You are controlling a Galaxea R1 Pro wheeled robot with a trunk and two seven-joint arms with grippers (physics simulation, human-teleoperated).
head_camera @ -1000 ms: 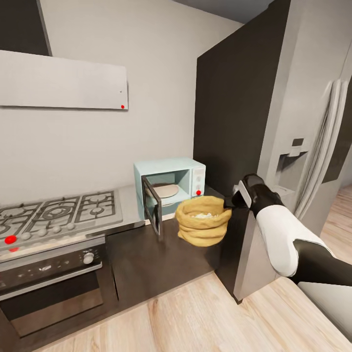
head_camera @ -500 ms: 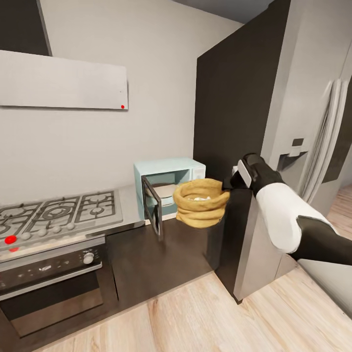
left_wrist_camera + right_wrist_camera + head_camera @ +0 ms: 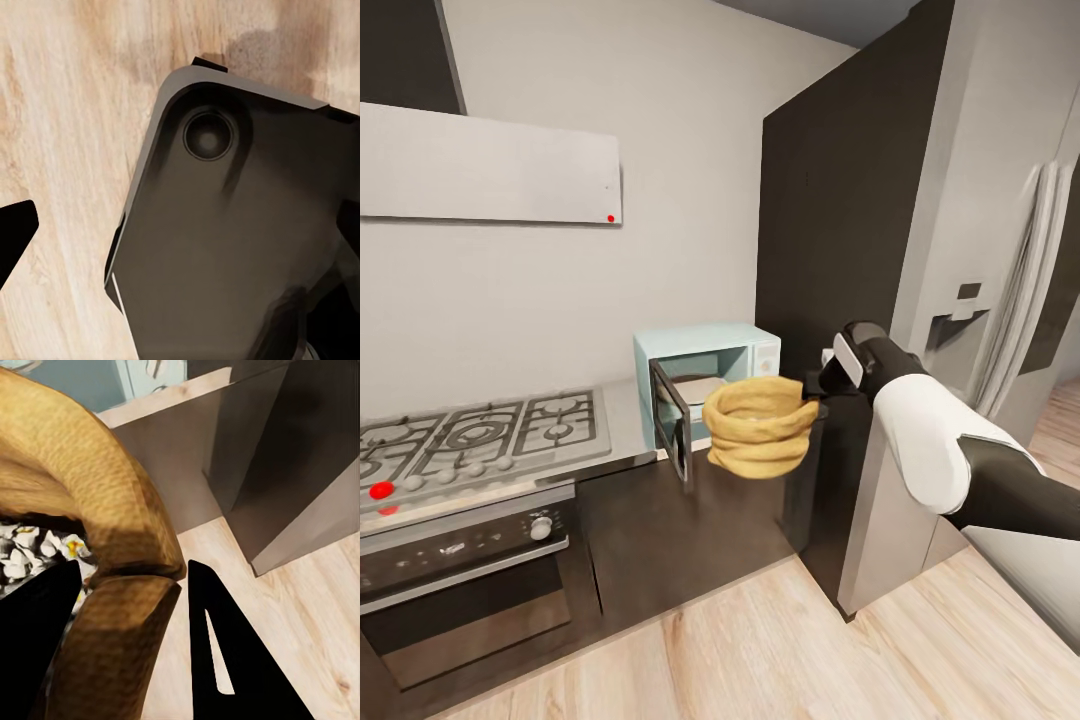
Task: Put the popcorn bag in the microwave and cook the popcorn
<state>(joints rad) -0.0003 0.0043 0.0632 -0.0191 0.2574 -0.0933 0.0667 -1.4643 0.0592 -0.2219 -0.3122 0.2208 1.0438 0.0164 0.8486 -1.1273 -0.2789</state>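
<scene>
The tan popcorn bag [image 3: 758, 428] hangs in the air just in front of the pale-blue microwave [image 3: 700, 345], whose dark door [image 3: 672, 420] stands swung open. My right gripper [image 3: 813, 397] is shut on the bag's rolled rim at its right side. In the right wrist view the rim [image 3: 90, 487] is pinched between the black fingers [image 3: 225, 652], and white popped kernels [image 3: 26, 551] show inside the bag. The grey countertop [image 3: 622, 418] carries the microwave. My left gripper [image 3: 180, 240] is open, pointing down over the wood floor and the robot's dark base.
A gas hob [image 3: 480, 430] with a dark built-in oven [image 3: 460, 560] below lies left of the microwave. A tall dark cabinet [image 3: 830, 230] and a steel fridge [image 3: 1000, 250] stand on the right. Dark cabinet fronts [image 3: 680, 530] are under the counter.
My right arm has lifted the popcorn bag and carried it left, from below the microwave's front to level with its open cavity.
</scene>
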